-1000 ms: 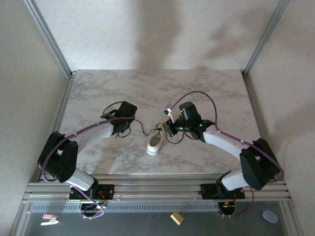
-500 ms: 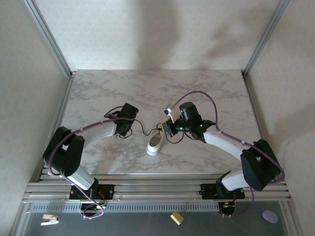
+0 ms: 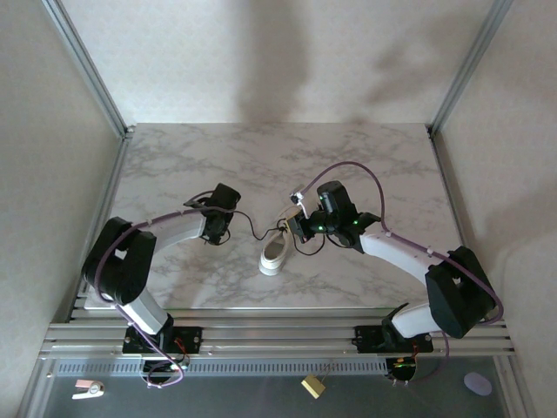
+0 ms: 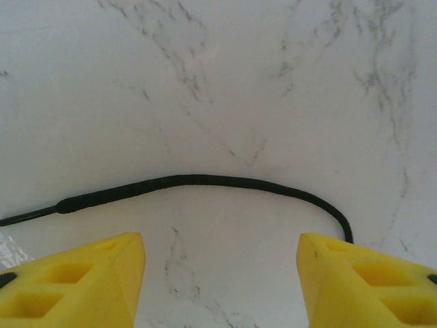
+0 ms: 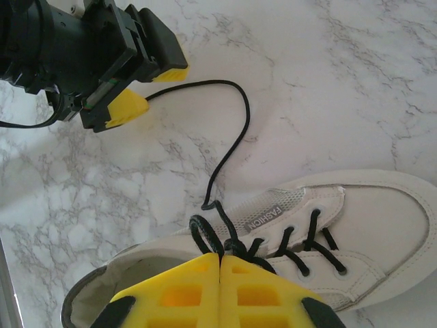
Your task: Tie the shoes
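Marble-veined tabletop [image 3: 374, 165] carries the white sneaker [image 3: 275, 254] just toward 6 o'clock of its middle. A black lace [image 4: 205, 180] trails from the tongue toward 10 o'clock and passes just ahead of my left gripper [image 4: 218, 249], which is partly open and holds nothing. My right gripper [image 5: 220, 263] is pressed together over the eyelets; I cannot tell whether it pinches lace. I judge the tying barely begun. Next I should lower the left gripper and close it on that strand. My right wrist crowds the tongue.

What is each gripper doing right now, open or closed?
Left gripper: open, over the black lace.
Right gripper: closed above the sneaker; any hold cannot be told.
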Available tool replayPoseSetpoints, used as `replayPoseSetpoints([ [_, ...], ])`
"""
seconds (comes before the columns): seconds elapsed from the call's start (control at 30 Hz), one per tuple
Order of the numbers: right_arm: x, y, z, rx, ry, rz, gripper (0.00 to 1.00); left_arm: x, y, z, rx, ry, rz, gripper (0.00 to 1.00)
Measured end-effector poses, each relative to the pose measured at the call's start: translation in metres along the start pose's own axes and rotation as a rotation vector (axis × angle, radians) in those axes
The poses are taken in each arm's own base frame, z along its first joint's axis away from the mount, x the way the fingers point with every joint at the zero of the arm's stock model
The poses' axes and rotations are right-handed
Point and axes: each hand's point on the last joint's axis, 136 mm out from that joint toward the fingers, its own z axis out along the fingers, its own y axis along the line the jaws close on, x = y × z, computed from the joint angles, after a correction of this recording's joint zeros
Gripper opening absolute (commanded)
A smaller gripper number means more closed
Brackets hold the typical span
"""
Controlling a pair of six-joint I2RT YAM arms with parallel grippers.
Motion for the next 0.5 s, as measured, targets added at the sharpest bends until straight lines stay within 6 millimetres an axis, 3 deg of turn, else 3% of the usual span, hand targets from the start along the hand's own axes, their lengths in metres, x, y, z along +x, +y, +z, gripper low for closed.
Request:
replayPoseSetpoints([
  [0.5,0.001,-0.001,0.0,0.006,0.003,0.0,0.0,-0.009,0.015,0.011,-0.038,0.036,-0.081,0.57],
])
